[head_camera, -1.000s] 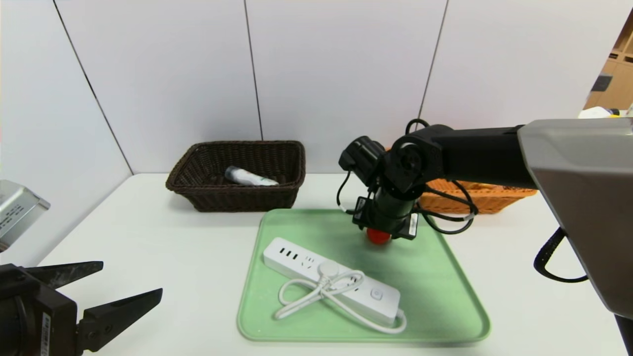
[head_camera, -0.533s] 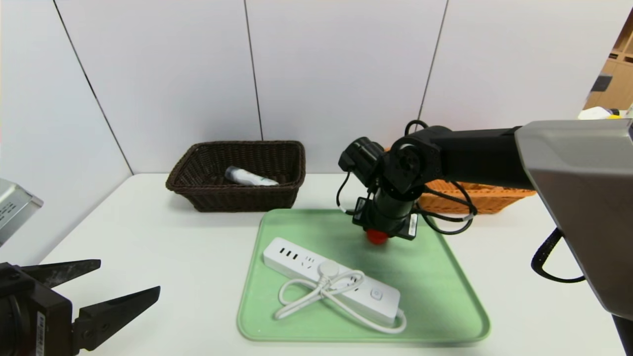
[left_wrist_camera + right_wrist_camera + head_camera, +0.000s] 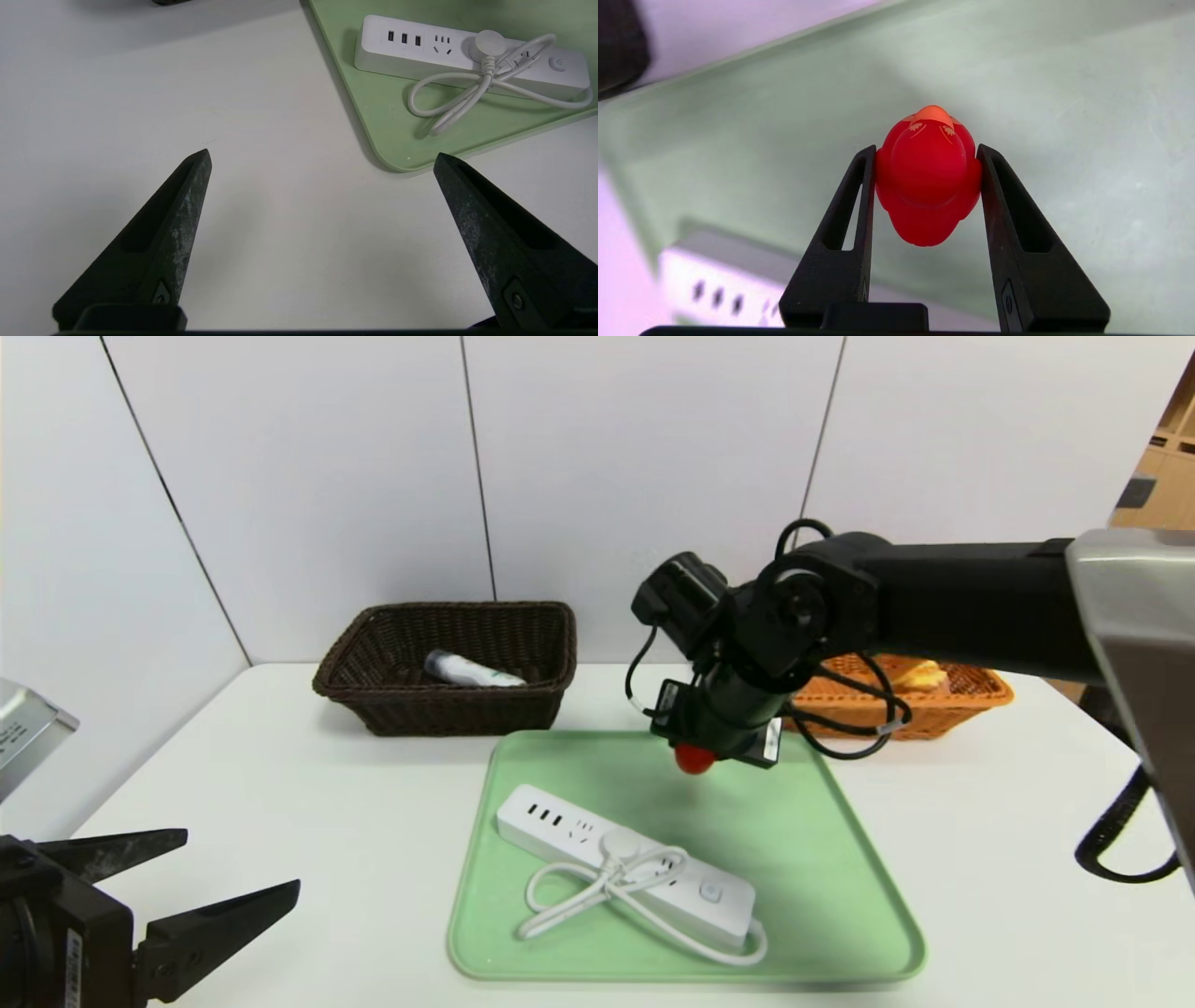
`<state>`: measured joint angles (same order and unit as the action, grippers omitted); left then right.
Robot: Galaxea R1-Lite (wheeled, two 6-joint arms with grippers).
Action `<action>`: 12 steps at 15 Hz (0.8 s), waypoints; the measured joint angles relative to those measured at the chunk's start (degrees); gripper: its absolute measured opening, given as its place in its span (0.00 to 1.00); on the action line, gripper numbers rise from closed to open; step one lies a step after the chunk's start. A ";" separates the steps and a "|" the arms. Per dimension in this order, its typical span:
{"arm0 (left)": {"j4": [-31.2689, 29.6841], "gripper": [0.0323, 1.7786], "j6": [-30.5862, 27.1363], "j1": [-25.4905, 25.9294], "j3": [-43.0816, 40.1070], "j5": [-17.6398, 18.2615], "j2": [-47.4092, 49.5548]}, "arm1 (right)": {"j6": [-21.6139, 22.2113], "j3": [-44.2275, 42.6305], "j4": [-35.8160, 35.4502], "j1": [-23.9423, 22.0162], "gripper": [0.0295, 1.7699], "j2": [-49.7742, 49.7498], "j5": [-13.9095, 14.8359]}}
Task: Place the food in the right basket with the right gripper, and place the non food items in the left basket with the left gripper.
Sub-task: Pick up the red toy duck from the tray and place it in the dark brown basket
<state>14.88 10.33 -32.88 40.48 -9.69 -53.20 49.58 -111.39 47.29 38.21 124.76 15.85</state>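
Right gripper grips one red toy duck

The right gripper [image 3: 928, 151], partly closed, pinches one toy duck [image 3: 928, 172] between its two fingers above the one green tray [image 3: 794, 859]. One white power strip [image 3: 635, 868] lies on that tray. Behind are two baskets: the dark basket [image 3: 448, 709] holds one bottle [image 3: 471, 670], the orange basket [image 3: 924, 714] some food [image 3: 920, 677]. The left gripper [image 3: 322, 151], wide open and holding nothing, hangs left of the tray.
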 joint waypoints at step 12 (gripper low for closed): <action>0.16 0.95 -0.13 0.00 -1.46 -0.52 -0.16 | -16.42 -0.35 -42.65 4.53 0.37 -5.60 -5.71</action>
<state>15.04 10.19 -32.88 39.02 -10.22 -53.36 33.16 -111.74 4.63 42.74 119.16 10.14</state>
